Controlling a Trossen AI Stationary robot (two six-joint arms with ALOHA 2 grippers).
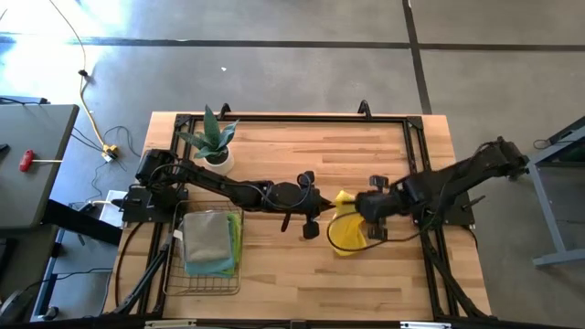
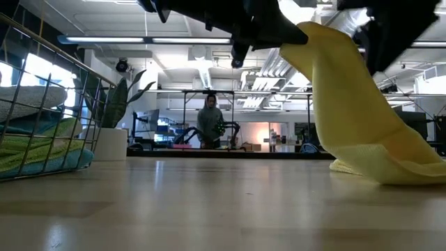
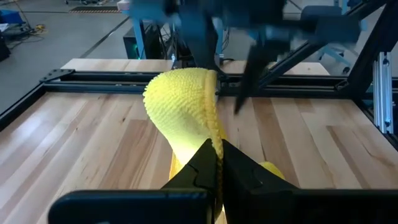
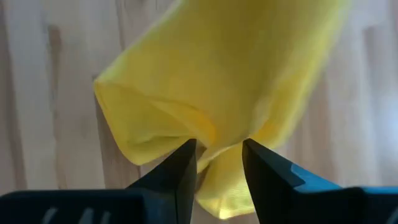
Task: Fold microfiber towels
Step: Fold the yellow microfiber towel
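Note:
A bright yellow towel (image 1: 347, 230) is raised at mid-table between my two grippers. Its lower end lies bunched on the wood (image 2: 390, 167), and its upper part rises in a hump (image 3: 183, 93). My left gripper (image 1: 327, 203) reaches in from the table's left and is shut on the towel (image 3: 217, 155). My right gripper (image 1: 359, 208) comes from the table's right and is part open around it. More towels, pale grey, lime green and teal (image 1: 210, 242), lie stacked in the wire basket (image 1: 174, 274). My left gripper pinches an edge of the yellow towel (image 3: 214, 140) between its two fingers, coming about level from the table's left. The cloth rises from the fingers toward the other gripper, and its lower end rests on the table. My right gripper has a bunched fold of the towel's raised part (image 4: 214, 138) between its two part-open fingers, in several layers. The fingers slant down from the table's right. The cloth hangs slack below them (image 2: 348, 104) down to the table.
A potted plant (image 1: 216, 144) stands at the far left. The wire basket takes up the near left corner. A black frame rail (image 1: 292, 119) runs around the table. Bare wood lies at the middle and near right. A person (image 2: 210, 120) stands far off in the room.

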